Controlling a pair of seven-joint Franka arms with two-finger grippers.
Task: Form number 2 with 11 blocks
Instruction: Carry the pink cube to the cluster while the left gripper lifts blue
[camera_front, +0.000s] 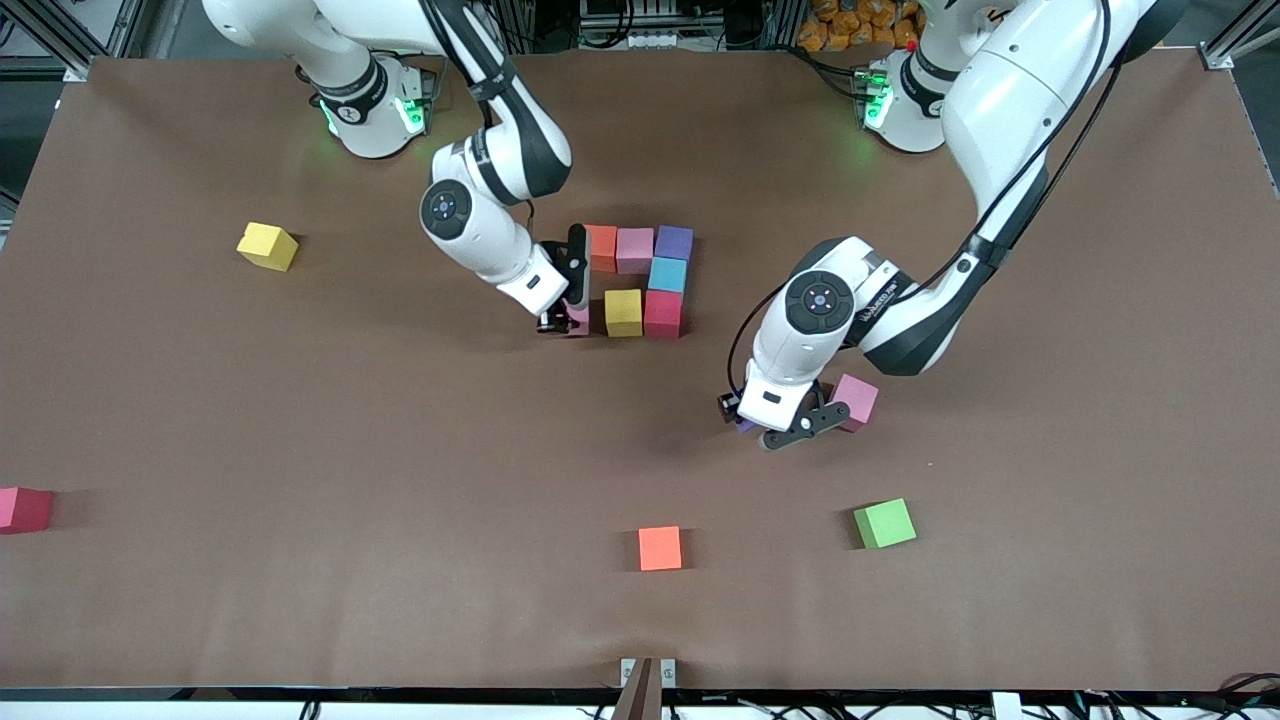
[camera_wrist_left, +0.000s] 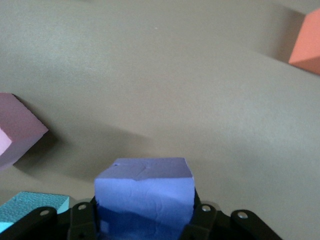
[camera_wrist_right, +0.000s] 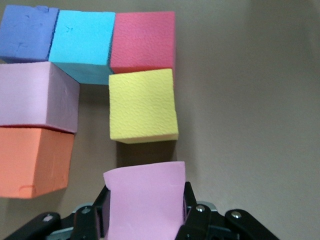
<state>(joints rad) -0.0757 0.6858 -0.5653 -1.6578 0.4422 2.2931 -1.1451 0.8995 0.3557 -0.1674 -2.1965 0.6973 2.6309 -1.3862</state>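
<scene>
Six blocks lie together mid-table: orange (camera_front: 601, 247), pink (camera_front: 634, 250) and purple (camera_front: 673, 242) in a row, then light blue (camera_front: 668, 274), red (camera_front: 662, 313) and yellow (camera_front: 623, 312). My right gripper (camera_front: 565, 322) is shut on a pink block (camera_wrist_right: 145, 200), low beside the yellow block (camera_wrist_right: 142, 105) with a small gap between them. My left gripper (camera_front: 765, 430) is shut on a purple block (camera_wrist_left: 144, 192), low over the table beside a loose pink block (camera_front: 855, 400). A light blue block (camera_wrist_left: 32, 205) shows next to that gripper in the left wrist view.
Loose blocks lie around: a yellow one (camera_front: 267, 246) toward the right arm's end, a red one (camera_front: 22, 509) at that end's table edge, an orange one (camera_front: 660, 548) and a green one (camera_front: 884, 523) nearer the front camera.
</scene>
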